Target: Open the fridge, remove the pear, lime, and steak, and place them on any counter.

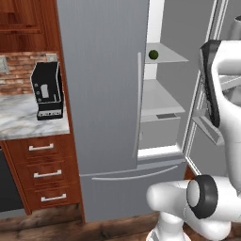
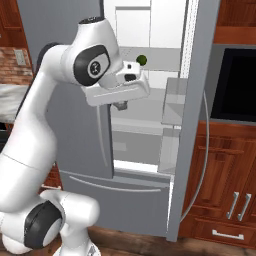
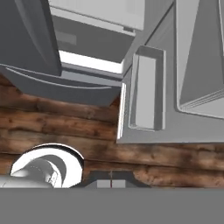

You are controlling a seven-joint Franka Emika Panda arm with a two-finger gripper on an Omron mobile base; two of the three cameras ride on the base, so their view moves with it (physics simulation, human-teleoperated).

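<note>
Fridge door standing open, hand empty

Fridge [image 1: 101, 117] is showing its right door swung wide, exposing white shelves. The lime [image 1: 153, 54] is sitting on an upper shelf, at the hand's [image 2: 121, 105] one o'clock in the right base view. The hand is hanging fully closed, gripping nothing, pointing downward, seemingly awaiting its reach inside.

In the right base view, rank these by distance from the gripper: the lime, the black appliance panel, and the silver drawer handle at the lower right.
From the shut gripper:
1. Small dark green lime, up and to the right, on a shelf inside the grey fridge.
2. Black glossy appliance panel, far right.
3. Silver drawer handle, bottom right corner.
</note>
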